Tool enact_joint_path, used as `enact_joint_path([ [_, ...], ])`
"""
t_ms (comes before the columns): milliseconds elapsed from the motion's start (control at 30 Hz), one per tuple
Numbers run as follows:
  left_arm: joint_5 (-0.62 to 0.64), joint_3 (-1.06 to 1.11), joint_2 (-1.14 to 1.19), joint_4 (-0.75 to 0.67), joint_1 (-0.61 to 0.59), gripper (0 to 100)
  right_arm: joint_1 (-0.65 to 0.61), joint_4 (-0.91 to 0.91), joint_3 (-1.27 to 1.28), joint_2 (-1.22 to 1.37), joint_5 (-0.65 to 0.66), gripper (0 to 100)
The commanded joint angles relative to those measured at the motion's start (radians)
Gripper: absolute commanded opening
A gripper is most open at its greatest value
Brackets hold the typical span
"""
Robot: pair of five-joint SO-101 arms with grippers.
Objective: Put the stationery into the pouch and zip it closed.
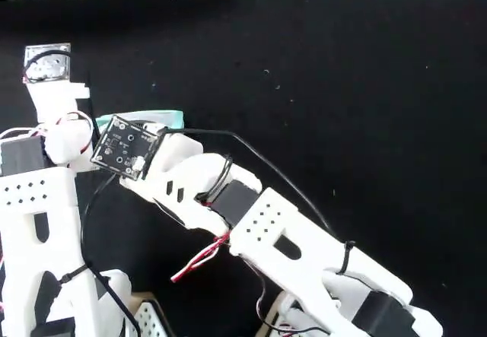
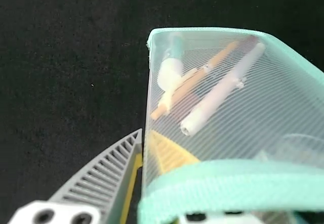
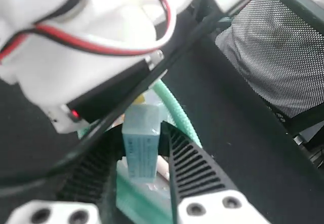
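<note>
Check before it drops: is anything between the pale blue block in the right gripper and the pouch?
Nothing visible. The right gripper holds the block right at the pouch's green rim; a black cable runs close beside.

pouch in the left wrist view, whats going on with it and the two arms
The left gripper grips the mesh pouch at one end on the black table. A white pen and an orange pencil already lie inside. The right gripper holds a pale blue block just over the pouch's teal rim, seemingly about to drop it in. The pouch looks not yet zipped.
</note>
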Motion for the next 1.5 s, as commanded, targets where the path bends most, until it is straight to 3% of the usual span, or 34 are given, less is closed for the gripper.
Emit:
enact_joint_path([
  [0,-0.003,0.007,0.018,-0.009,-0.008,3,-0.006,0.094,-0.036,-0.021,0.006,17.1],
  [100,-0.005,0.008,0.018,-0.009,-0.008,3,-0.025,0.186,-0.058,-0.090,0.006,24.8],
  [367,-0.005,0.008,0.018,-0.009,-0.008,3,-0.089,0.428,-0.156,-0.360,0.008,24.8],
  [600,-0.005,0.007,0.018,-0.009,-0.008,3,0.089,0.554,-0.018,-0.556,0.008,24.7],
  [767,-0.005,0.008,0.018,-0.009,-0.008,3,0.092,0.387,0.248,-0.636,-0.005,24.7],
  [867,-0.005,0.010,0.018,-0.009,-0.008,3,0.094,0.247,0.355,-0.656,-0.095,24.7],
  [1200,-0.005,0.012,0.018,-0.011,-0.008,3,0.169,-0.006,0.513,-0.654,-0.186,24.7],
  [1367,-0.005,0.012,0.018,-0.011,-0.008,3,0.170,-0.037,0.538,-0.654,-0.206,24.6],
  [1467,-0.005,0.012,0.018,-0.011,-0.008,3,0.170,-0.035,0.538,-0.645,-0.206,18.0],
])
